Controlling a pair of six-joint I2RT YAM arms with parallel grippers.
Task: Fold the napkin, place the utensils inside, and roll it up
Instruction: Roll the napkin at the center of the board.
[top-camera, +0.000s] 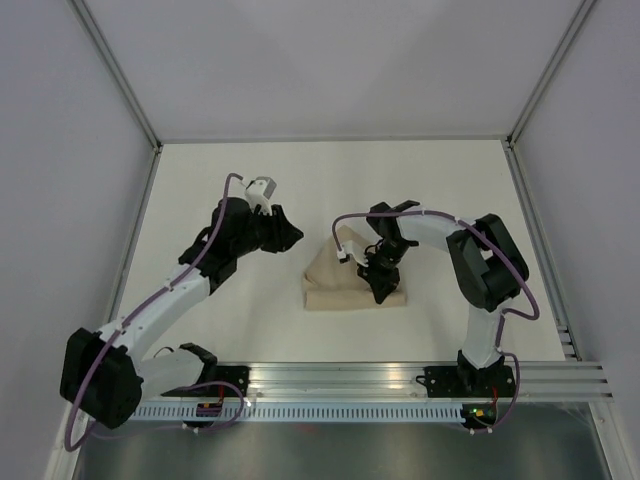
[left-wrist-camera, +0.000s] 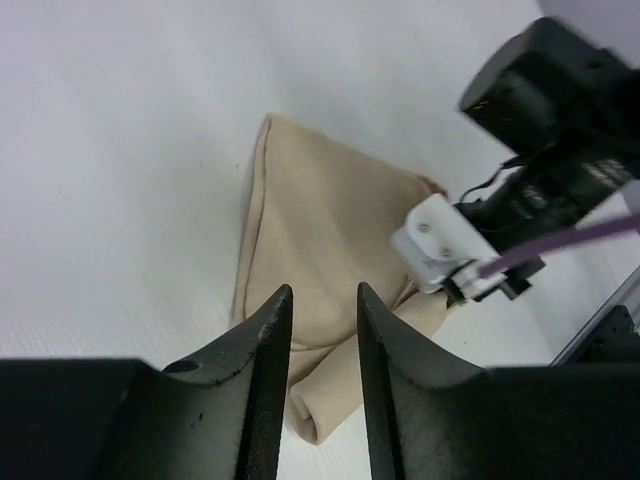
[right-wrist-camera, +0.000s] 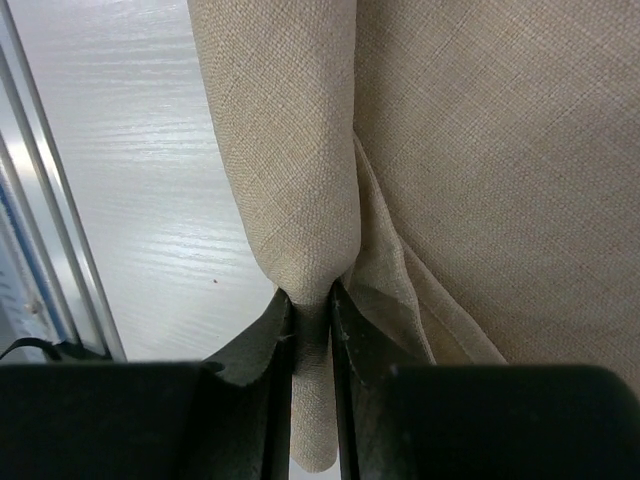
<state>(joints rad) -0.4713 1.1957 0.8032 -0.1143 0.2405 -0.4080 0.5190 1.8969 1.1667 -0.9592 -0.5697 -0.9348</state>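
Note:
The tan napkin (top-camera: 335, 282) lies folded at the table's middle, a triangular flap above a rolled near edge. My right gripper (top-camera: 383, 285) is shut on the right end of that roll; the right wrist view shows the rolled cloth (right-wrist-camera: 295, 200) pinched between the jaws. My left gripper (top-camera: 290, 236) hangs open and empty to the left of the napkin, a short way above the table; its view shows the napkin (left-wrist-camera: 320, 230) and the roll's open end (left-wrist-camera: 315, 405) beyond the fingers. No utensils show in any view.
The white table (top-camera: 200, 190) is walled by white panels at the back and sides. An aluminium rail (top-camera: 350, 380) with both arm bases runs along the near edge. The right arm's wrist (left-wrist-camera: 445, 245) hovers over the napkin's right side.

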